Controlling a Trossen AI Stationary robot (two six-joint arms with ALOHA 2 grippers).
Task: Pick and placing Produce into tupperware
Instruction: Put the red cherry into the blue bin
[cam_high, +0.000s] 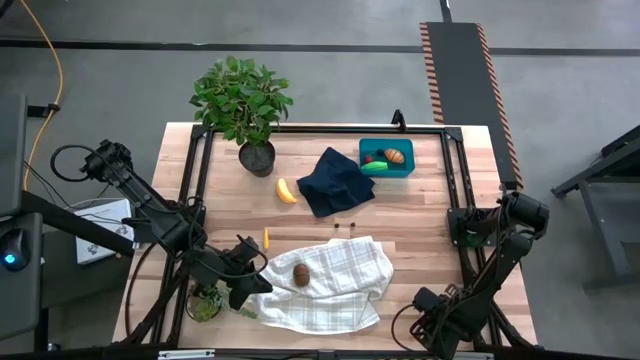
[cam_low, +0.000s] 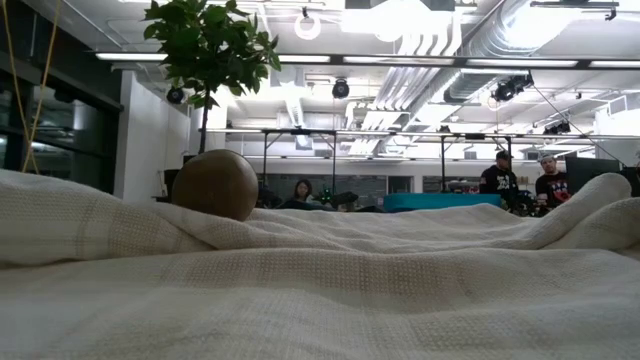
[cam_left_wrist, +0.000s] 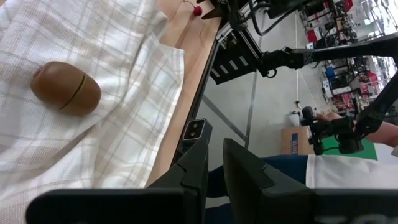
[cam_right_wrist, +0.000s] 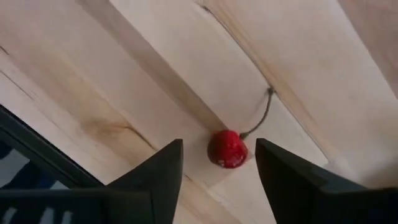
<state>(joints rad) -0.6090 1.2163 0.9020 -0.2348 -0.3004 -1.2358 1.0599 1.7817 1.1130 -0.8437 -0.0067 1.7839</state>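
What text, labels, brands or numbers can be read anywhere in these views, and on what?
"ULINE" can be read, on a cardboard box seen from the left wrist.
The tupperware, the produce and both cloths show no print.
Shelves in the room behind, seen from the left wrist, are too small and blurred.

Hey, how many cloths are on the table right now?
2. A navy cloth lies crumpled beside the blue box; a white checked cloth lies at the table front, a brown fruit on it. No others show.

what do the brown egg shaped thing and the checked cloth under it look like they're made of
Brown oval piece: probably moulded plastic or painted wood; smooth matte skin with a seam line around it. Checked cloth: soft woven fabric, likely cotton; visible weave, folds and wrinkles.
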